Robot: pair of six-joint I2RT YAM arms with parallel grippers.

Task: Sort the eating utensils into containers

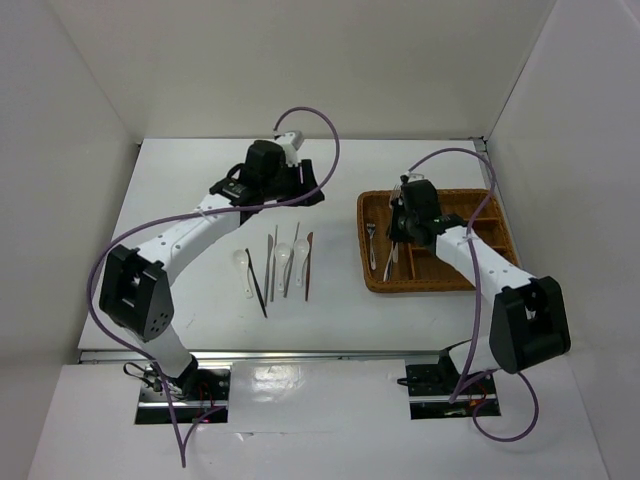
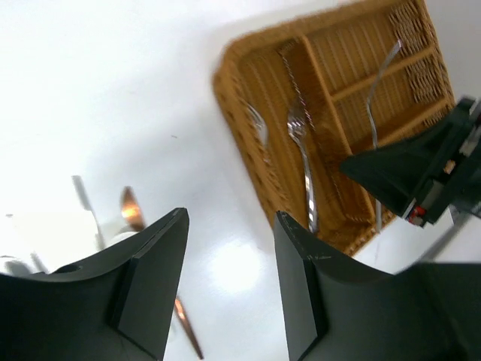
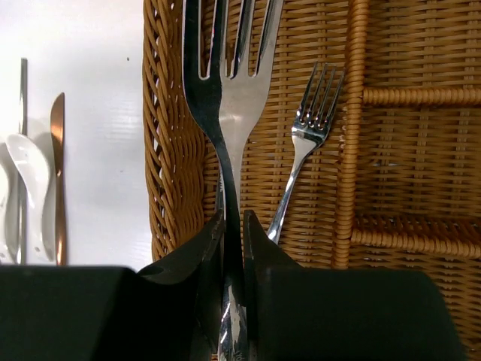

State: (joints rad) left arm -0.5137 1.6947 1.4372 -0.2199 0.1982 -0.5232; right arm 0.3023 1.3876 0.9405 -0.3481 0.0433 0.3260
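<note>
Counting first: three silver forks, all at the wicker tray [image 1: 440, 285], which sits by the right edge of the table [image 1: 180, 200], about midway between its near and far edges. Two lying forks [image 2: 306, 169] rest lengthwise in the tray's long left compartment. The shorter compartments to its right are partly covered by the arm, so I cannot count them. The third, the held fork [image 3: 229, 113], is pinched by its handle between the clenched fingers of the right gripper [image 3: 233, 226]. Its tines reach out ahead of the fingertips, over the long compartment toward the tray's far wall. Whether it touches the wicker I cannot tell.

Three white spoons [image 1: 283, 256] lie loose near the middle of the table, a little left of the tray. Thin sticks [image 1: 258, 285] lie among them: one dark, one brown, and grey ones I make out as two, though they are too fine to be sure.

The left gripper [image 2: 231, 218] hangs over bare table toward the far edge, beyond the loose pile. Its jaws are spread wide with nothing between them.

The left wrist view catches both lying forks side by side, plus the right gripper with its fork above the tray. The right wrist view shows only one lying fork, just to the right of the held fork's handle, and a sliver of the pile at its left edge. Only the top view takes in the whole pile and both arms.
</note>
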